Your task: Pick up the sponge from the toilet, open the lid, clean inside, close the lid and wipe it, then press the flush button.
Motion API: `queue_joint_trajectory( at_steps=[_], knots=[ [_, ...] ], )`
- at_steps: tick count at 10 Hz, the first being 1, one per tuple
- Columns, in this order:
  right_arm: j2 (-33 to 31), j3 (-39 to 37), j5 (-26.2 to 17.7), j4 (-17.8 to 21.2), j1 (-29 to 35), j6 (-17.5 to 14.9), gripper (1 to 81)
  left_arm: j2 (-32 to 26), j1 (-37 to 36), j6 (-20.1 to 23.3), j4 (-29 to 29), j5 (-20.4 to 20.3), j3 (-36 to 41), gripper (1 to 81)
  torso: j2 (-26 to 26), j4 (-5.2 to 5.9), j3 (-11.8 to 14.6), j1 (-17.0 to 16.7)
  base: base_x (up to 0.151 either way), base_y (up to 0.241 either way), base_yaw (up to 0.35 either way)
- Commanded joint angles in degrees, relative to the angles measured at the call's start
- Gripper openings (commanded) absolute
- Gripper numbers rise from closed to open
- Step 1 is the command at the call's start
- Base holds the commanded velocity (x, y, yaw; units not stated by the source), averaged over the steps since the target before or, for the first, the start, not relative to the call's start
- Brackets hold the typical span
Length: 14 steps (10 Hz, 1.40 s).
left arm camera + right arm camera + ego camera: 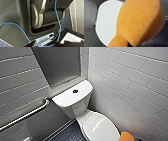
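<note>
Beside the toilet (72, 100), just off its shut lid (100, 127), the sponge (140, 21) appears pinched in the right end effector (132, 44); pickup looks done, so lid-opening is in hand and calls for purchase under the front rim.

- sponge (126, 136): cut by the head view's lower edge, top part showing.
- toilet lid (100, 127): front end runs off the same edge.
- right wrist view: sponge (139, 21) covers much of the lid and overruns the edges.
- flush button (75, 91): too small for detail.
- grab rail (25, 115): cut at the left edge.
</note>
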Motion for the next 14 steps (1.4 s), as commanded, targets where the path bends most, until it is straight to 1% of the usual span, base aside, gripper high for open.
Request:
queue_joint_trajectory(
  at_steps=[1,2,3,4,5,6,8,10,12,13,14],
  knots=[
    [-4.04,0.3,-1.67,-2.68,-10.94,-0.56,1.0,-13.6,-3.74,0.16,0.73,4.95,20.93,81.1,0.0,0.0,0.0,0.0,0.0,0.0,0.0],
    [-3.96,-0.06,-1.67,-2.78,-14.38,-0.56,1.0,-16.89,-5.68,-0.02,0.46,5.04,25.55,81.1,0.0,0.0,0.0,0.0,0.0,0.0,0.0],
    [-3.87,-0.06,-1.33,-1.99,-17.97,-0.91,1.0,-20.03,-8.13,-0.28,0.37,5.13,29.56,81.1,0.0,0.0,0.0,0.0,0.0,0.0,0.0],
    [-3.69,0.02,-0.62,-1.72,-22.19,-2.23,1.0,-22.52,-10.25,-0.37,0.29,5.22,32.85,81.1,0.0,0.0,0.0,0.0,0.0,0.0,0.0],
    [-2.99,-0.59,1.91,-1.11,-25.54,-4.94,1.0,-25.75,-12.44,-0.54,-0.4,5.13,36.44,81.1,0.0,0.0,0.0,0.0,0.0,0.0,0.0],
    [-2.73,-1.63,2.11,-1.11,-27.66,-5.22,1.0,-28.73,-15.17,-0.54,-2.77,5.13,39.6,81.1,0.0,0.0,0.0,0.0,0.0,0.0,0.0],
    [-1.5,-3.67,2.28,-2.34,-32.24,-6.27,1.0,-31.92,-21.24,-0.54,-6.83,5.22,41.81,81.1,0.0,0.0,0.0,0.0,0.0,0.0,0.0],
    [1.66,-7.09,2.11,-6.02,-35.57,-6.27,1.0,-32.19,-27.47,-0.72,-12.26,5.04,42.08,81.1,0.0,0.0,0.0,0.0,0.0,0.0,0.0],
    [3.86,-9.19,2.28,-6.29,-37.24,-6.19,1.0,-31.92,-32.75,-2.38,-18.24,4.6,42.08,81.1,0.0,0.0,0.0,0.0,0.0,0.0,0.0],
    [4.83,-10.87,2.63,-6.29,-37.77,-6.1,1.0,-31.57,-34.86,-3.53,-20.1,4.34,41.99,81.1,0.0,0.0,0.0,0.0,0.0,0.0,0.0],
    [5.44,-11.57,2.63,-6.29,-38.39,-6.1,1.0,-30.87,-36.53,-4.83,-20.71,4.25,41.47,81.1,0.0,0.0,0.0,0.0,0.0,0.0,0.0]
  ],
)
